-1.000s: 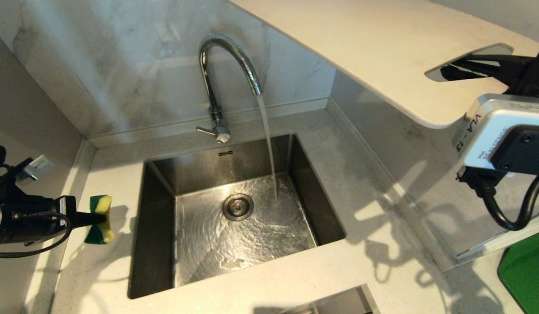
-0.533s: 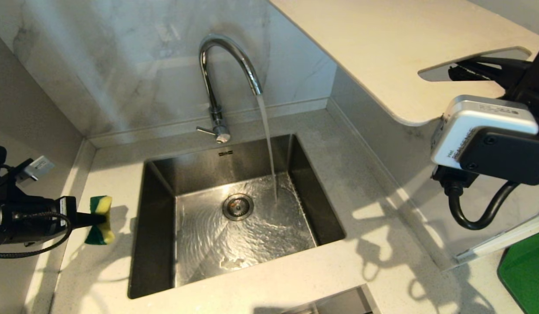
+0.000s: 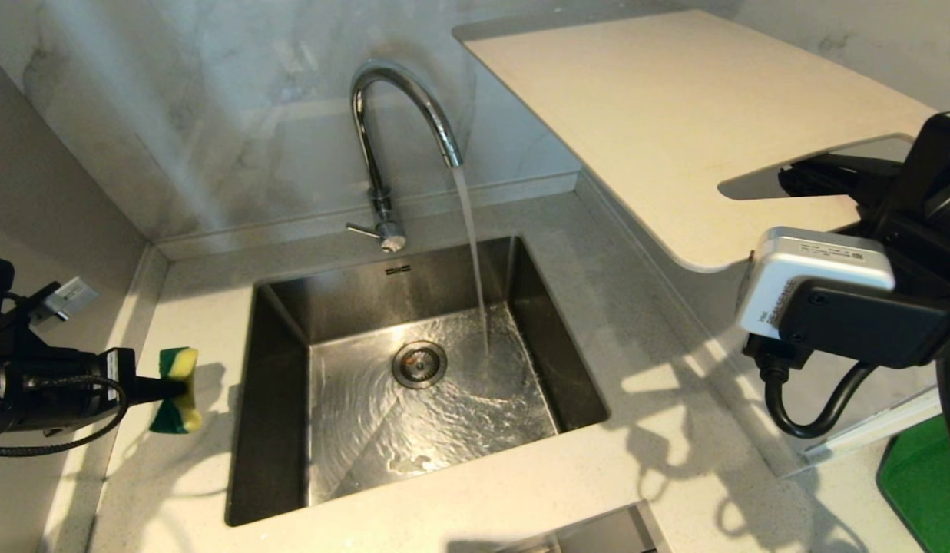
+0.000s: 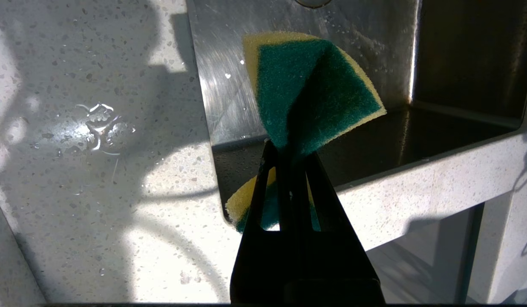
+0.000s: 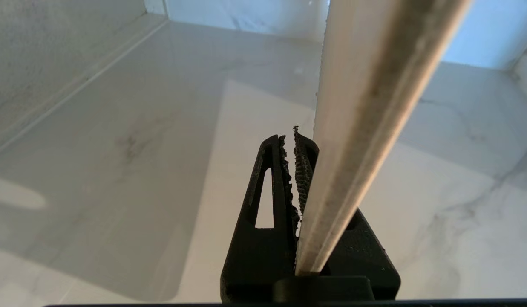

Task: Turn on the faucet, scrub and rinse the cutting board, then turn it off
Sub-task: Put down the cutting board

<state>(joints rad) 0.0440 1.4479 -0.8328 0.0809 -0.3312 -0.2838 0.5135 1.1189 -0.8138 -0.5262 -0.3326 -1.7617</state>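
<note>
Swing the cutting board (image 3: pixel 674 115), clamped in the right gripper (image 3: pixel 816 180) fingers, under the faucet (image 3: pixel 398 115) stream (left gripper (image 3: pixel 148 386) fingers pinch the sponge (image 3: pixel 177 388)).

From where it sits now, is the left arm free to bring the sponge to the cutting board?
Probably not yet: the left claw pinches the sponge left of the sink, while the cutting board hangs far right.

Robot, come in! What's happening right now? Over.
Left end effector shut on sponge. Right end effector shut on cutting board. Faucet running. Nothing blocking.
</note>
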